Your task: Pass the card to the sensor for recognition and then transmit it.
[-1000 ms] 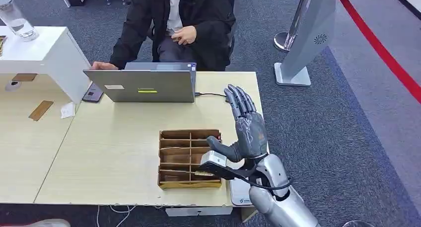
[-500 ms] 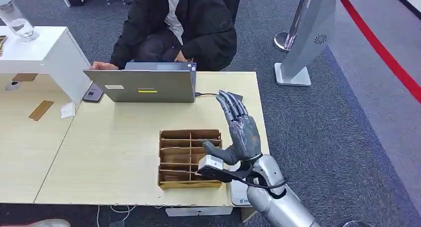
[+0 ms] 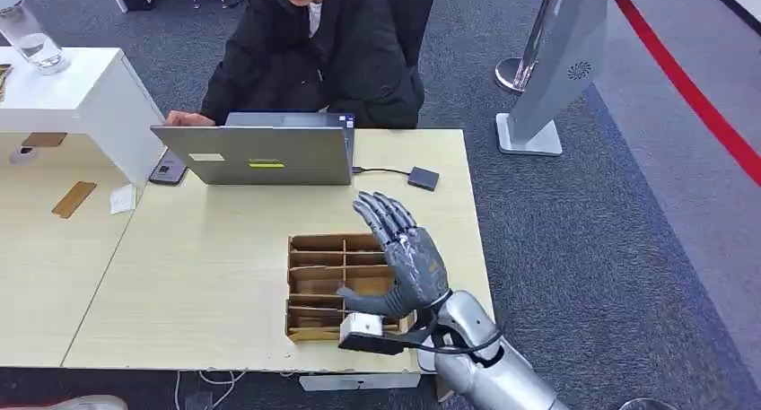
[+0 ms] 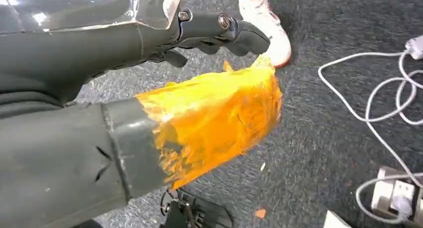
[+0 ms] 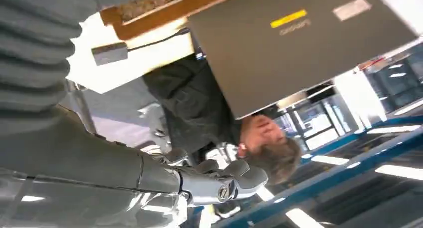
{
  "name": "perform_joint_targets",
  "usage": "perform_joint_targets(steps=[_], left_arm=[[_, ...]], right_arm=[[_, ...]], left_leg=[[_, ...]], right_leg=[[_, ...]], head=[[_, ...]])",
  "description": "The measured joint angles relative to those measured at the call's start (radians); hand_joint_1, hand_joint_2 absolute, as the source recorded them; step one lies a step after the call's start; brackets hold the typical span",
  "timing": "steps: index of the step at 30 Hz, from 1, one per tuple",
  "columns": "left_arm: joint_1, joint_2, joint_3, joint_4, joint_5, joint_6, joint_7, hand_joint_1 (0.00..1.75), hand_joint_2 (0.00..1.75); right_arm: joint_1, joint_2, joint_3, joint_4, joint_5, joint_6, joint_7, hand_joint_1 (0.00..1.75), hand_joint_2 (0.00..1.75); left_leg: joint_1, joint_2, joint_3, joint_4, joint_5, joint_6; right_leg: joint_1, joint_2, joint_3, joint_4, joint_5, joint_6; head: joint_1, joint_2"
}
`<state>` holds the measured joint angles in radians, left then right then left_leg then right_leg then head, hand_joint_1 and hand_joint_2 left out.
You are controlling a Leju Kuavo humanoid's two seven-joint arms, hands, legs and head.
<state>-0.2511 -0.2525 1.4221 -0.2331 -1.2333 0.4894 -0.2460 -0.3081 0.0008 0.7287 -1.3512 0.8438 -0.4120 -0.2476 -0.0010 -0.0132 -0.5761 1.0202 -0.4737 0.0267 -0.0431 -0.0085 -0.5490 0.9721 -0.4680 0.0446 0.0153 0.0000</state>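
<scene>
My right hand [image 3: 404, 257] hovers over the right side of the brown cardboard divider box [image 3: 310, 242], fingers stretched out and spread, thumb pointing left, nothing in it. My wrist hides the box's near right compartments. The small black sensor [image 3: 424, 178] lies on the table behind the hand, cabled to the laptop [image 3: 260, 156]. In the right wrist view the hand [image 5: 149, 178] reaches toward the laptop's lid [image 5: 294, 43], with the sensor [image 5: 109, 53] and the box [image 5: 149, 3] also visible. My left hand [image 4: 149, 88] hangs over the carpet, holding nothing, orange tape on its thumb.
A person [image 3: 314, 51] in a dark jacket sits behind the laptop, one hand on the table. A white shelf [image 3: 81, 96] with a water bottle [image 3: 27, 33] stands at the far left. A silver stand [image 3: 547, 78] rises on the carpet to the right. White cables [image 4: 379, 103] lie on the floor.
My right hand has swung left and back toward me, from over the sensor to above the box, uncovering the sensor. The person has leaned forward.
</scene>
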Motion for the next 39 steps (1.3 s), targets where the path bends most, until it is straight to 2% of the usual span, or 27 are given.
perform_joint_targets(steps=[7,16,21,26,30,39], left_arm=[[0.013,0.028,-0.001,0.002,-0.009,-0.031,0.041,0.0,0.0],[0.021,0.054,-0.007,0.003,-0.011,-0.048,0.055,0.0,0.0],[0.021,0.058,-0.013,0.003,-0.015,-0.053,0.05,0.0,0.0],[0.021,0.058,-0.014,0.003,-0.014,-0.054,0.049,0.0,0.0],[0.025,0.058,-0.031,0.003,-0.027,-0.059,0.058,0.0,0.0],[0.041,0.059,-0.041,0.003,-0.029,-0.06,0.081,0.0,0.0]], right_arm=[[-0.017,-0.028,0.055,0.019,0.04,0.003,0.009,0.0,1.75],[-0.072,-0.048,0.104,0.062,0.109,-0.004,0.076,0.0,1.75],[-0.088,-0.05,0.115,0.089,0.132,-0.006,0.113,0.0,1.75],[-0.09,-0.05,0.116,0.092,0.134,-0.006,0.118,0.0,1.75],[-0.119,-0.05,0.122,0.133,0.153,-0.013,0.153,0.0,1.75],[-0.145,-0.05,0.122,0.165,0.165,-0.014,0.168,0.0,1.75]], left_leg=[[0.0,0.0,0.0,0.0,0.0,0.0],[0.0,0.0,0.0,0.0,0.0,0.0],[0.0,0.0,0.0,0.0,0.0,0.0],[0.0,0.0,0.0,0.0,0.0,0.0],[0.0,0.0,0.0,0.0,0.0,0.0],[0.0,0.0,0.0,0.0,0.0,0.0]], right_leg=[[0.0,0.0,0.0,0.0,0.0,0.0],[0.0,0.0,0.0,0.0,0.0,0.0],[0.0,0.0,0.0,0.0,0.0,0.0],[0.0,0.0,0.0,0.0,0.0,0.0],[0.0,0.0,0.0,0.0,0.0,0.0],[0.0,0.0,0.0,0.0,0.0,0.0]], head=[[0.0,0.0],[0.0,0.0],[0.0,0.0],[0.0,0.0],[0.0,0.0],[0.0,0.0]])
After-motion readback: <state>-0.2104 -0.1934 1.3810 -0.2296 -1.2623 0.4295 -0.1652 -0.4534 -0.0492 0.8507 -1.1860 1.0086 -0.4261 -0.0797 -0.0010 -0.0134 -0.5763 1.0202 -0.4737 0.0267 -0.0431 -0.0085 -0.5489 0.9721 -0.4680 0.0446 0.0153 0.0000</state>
